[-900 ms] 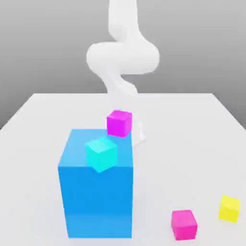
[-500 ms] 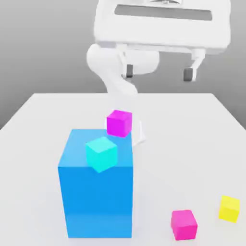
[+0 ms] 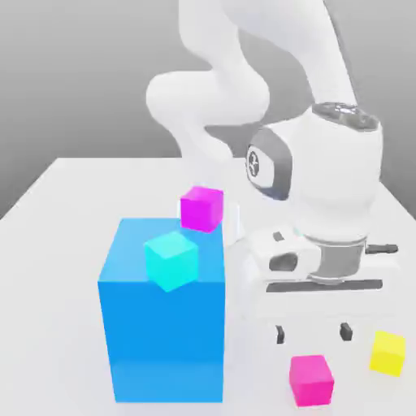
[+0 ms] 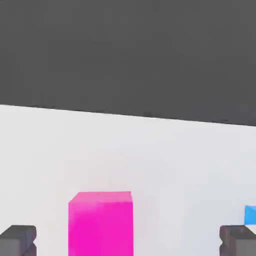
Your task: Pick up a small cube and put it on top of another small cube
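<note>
Hot-pink small cube (image 3: 311, 379) sits apart from the yellow cube (image 3: 387, 353), under the spread-wide, empty end effector (image 3: 313, 331).

Raised exterior view; hand view low (near table (image 4: 165, 150)), both on small cube (image 3: 311, 379).

Hot-pink small cube (image 3: 311, 379) – blue block (image 3: 162, 325)

White table (image 3: 73, 211), seemingly grey backdrop (image 3: 73, 73)
</note>
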`<state>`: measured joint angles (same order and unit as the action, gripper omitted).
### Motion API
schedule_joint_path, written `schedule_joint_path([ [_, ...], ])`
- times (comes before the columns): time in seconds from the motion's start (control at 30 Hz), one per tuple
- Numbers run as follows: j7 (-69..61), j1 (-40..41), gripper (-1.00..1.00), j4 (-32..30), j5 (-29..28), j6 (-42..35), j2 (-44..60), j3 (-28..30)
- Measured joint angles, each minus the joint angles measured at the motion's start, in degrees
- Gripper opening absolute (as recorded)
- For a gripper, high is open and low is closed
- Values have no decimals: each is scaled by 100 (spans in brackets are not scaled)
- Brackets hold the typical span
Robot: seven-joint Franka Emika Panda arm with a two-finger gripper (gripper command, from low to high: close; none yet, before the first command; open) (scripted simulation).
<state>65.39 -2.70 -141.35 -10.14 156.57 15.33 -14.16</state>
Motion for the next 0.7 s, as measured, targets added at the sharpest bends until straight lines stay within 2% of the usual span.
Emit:
schedule_joint_path([
  [0.13, 278, -350, 0, 151, -344, 622, 833, 401],
  [0.17, 322, -410, -100, 176, -400, 719, 957, 472],
  [0.4, 325, -402, -100, 173, -401, 716, 946, 463],
  [0.57, -42, -167, -100, -33, 40, 63, 49, 79],
  [0.7, -76, -199, -100, 34, -314, -530, -672, 170],
])
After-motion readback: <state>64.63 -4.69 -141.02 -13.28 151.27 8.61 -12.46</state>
